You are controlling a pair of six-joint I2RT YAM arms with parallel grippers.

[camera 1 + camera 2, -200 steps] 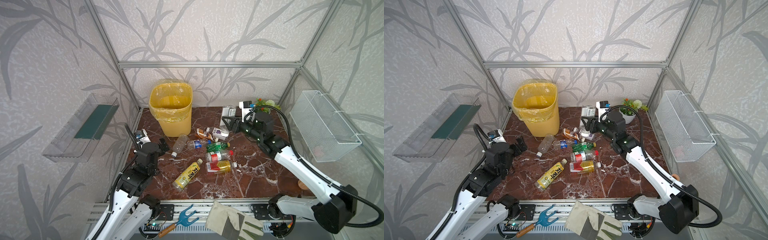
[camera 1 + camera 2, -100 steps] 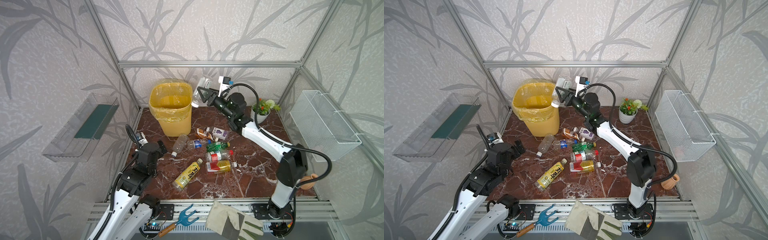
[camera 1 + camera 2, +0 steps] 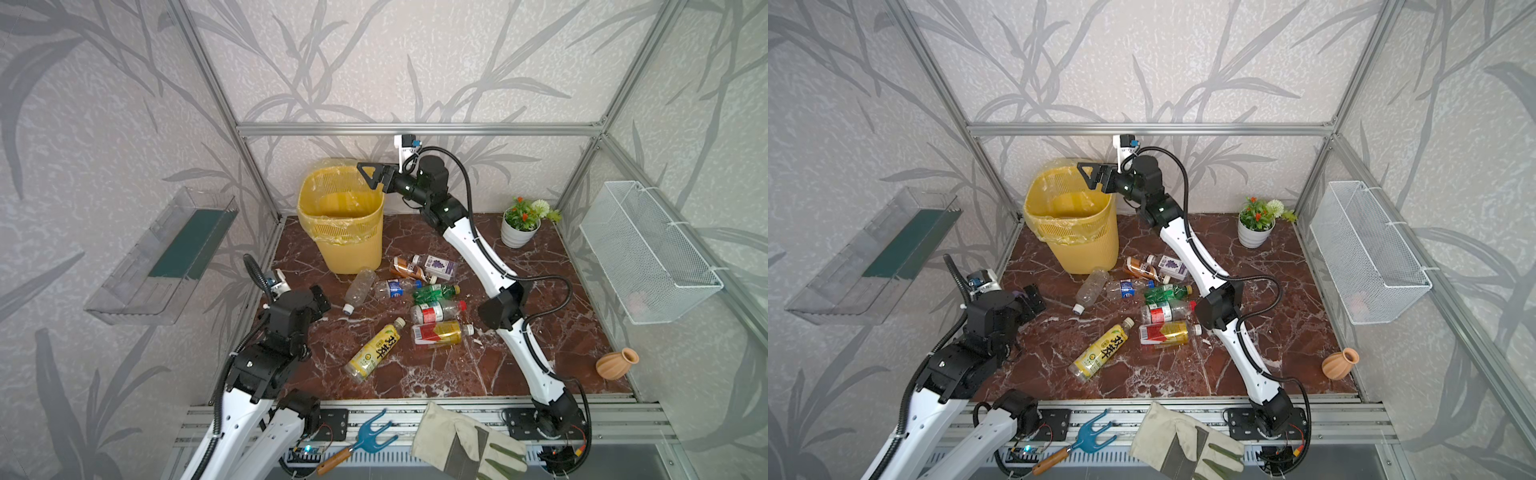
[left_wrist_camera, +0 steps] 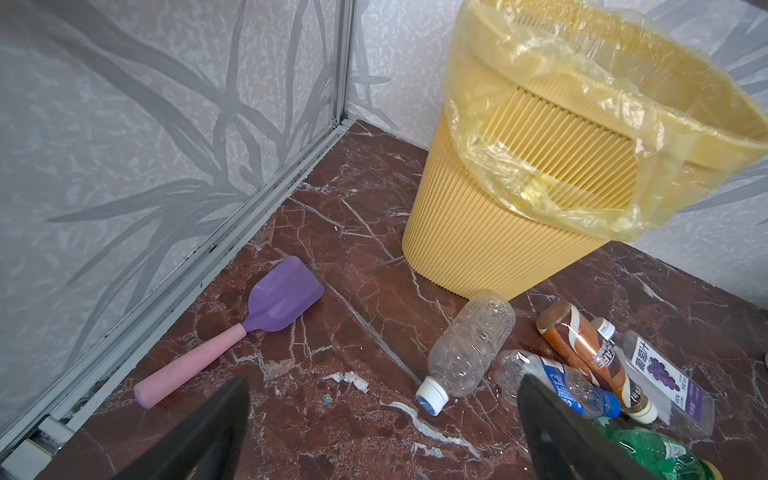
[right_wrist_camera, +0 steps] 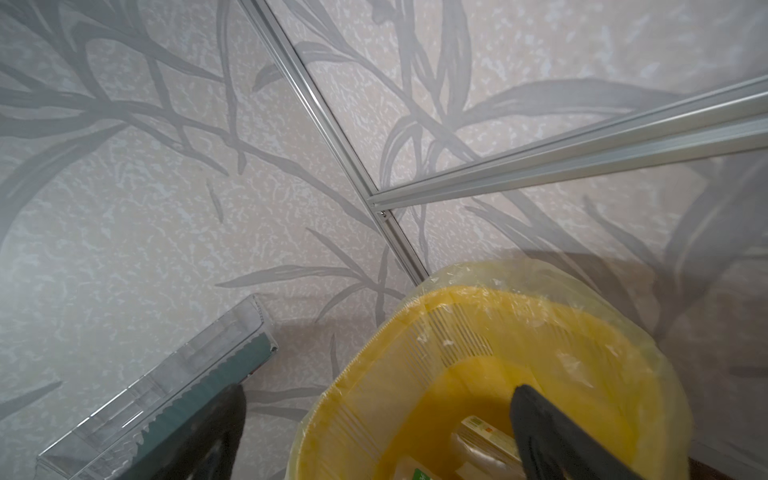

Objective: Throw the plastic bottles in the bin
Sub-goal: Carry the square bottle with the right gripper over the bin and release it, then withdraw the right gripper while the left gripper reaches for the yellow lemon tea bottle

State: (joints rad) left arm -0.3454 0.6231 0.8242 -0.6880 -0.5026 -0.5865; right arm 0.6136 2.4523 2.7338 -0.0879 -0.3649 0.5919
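1. Two hands are mine here, and both are spread wide and hold nothing.
2. My right hand (image 3: pixel 370 176) hangs above the back right part of the bin's rim. In the right wrist view its fingers (image 5: pixel 552 436) stand far apart with only the bin's mouth between them.
3. The bin (image 3: pixel 345 249) stands upright at the back left of the counter (image 3: pixel 457 374), with its thin yellow liner folded over the rim.
4. Down inside it the right wrist view shows a pale-labelled bottle (image 5: pixel 486 432). I cannot make out the rest of what lies there.
5. My left hand (image 3: pixel 319 296) hovers well above the counter near its left edge, its fingers (image 4: pixel 552 428) apart. It points toward the loose bottles and touches none of them.
6. Closest to that hand lies a clear bottle (image 3: pixel 359 286) with a white cap, its base just beside the bin's foot.
7. Next to it are a crushed blue-labelled bottle (image 3: pixel 395 287), a brown bottle (image 3: pixel 405 268) and a purple-labelled bottle (image 3: pixel 436 264).
8. Nearer the front lie a green bottle (image 3: pixel 436 291), a red-and-white bottle (image 3: pixel 436 311) and a red-and-yellow bottle (image 3: pixel 438 333), close together.
9. A yellow bottle (image 3: pixel 376 347) lies alone, nearer the front.
10. A purple spatula (image 4: pixel 286 297) lies by the left wall.
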